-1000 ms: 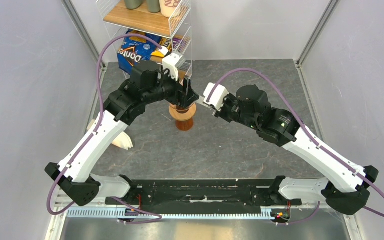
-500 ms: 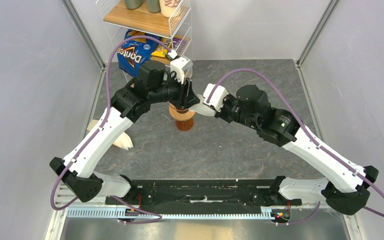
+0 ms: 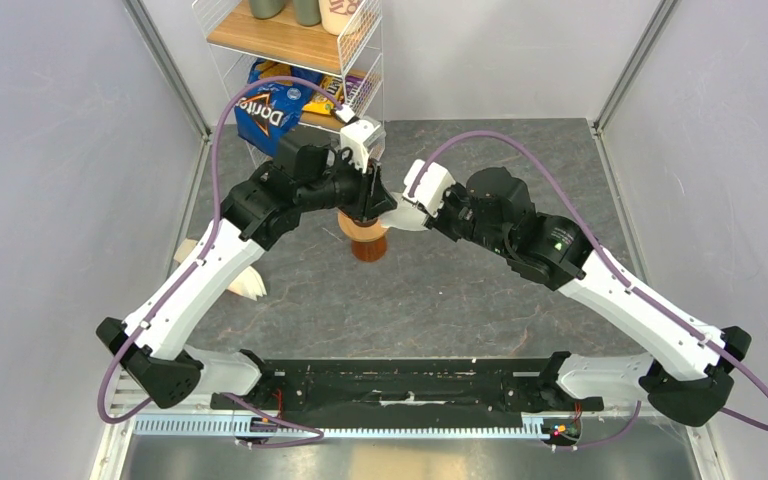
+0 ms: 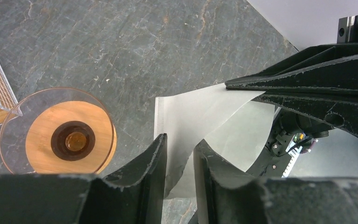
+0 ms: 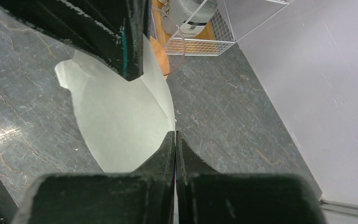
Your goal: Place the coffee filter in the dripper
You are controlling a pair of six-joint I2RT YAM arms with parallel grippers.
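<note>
The coffee filter (image 4: 200, 116), a thin white paper fan, hangs in the air just right of the dripper (image 3: 368, 240). My right gripper (image 5: 175, 133) is shut on one edge of the coffee filter (image 5: 116, 126). My left gripper (image 4: 181, 140) straddles the opposite edge: the paper runs through the narrow gap between its jaws, which still stand apart. The dripper (image 4: 46, 140) is orange-brown with a dark centre hole, and lies below and to the left of the left fingers. From above, both grippers meet over the dripper's right side at the filter (image 3: 407, 215).
A wire shelf rack (image 3: 360, 60) with a blue chip bag (image 3: 265, 110) stands right behind the dripper. A cream pile of stacked filters (image 3: 245, 283) lies on the table to the left, under the left arm. Grey walls close in on both sides.
The left jaws have narrowed around the filter's edge. The left wrist shifted slightly right and back; the right arm edged left, still holding the filter.
</note>
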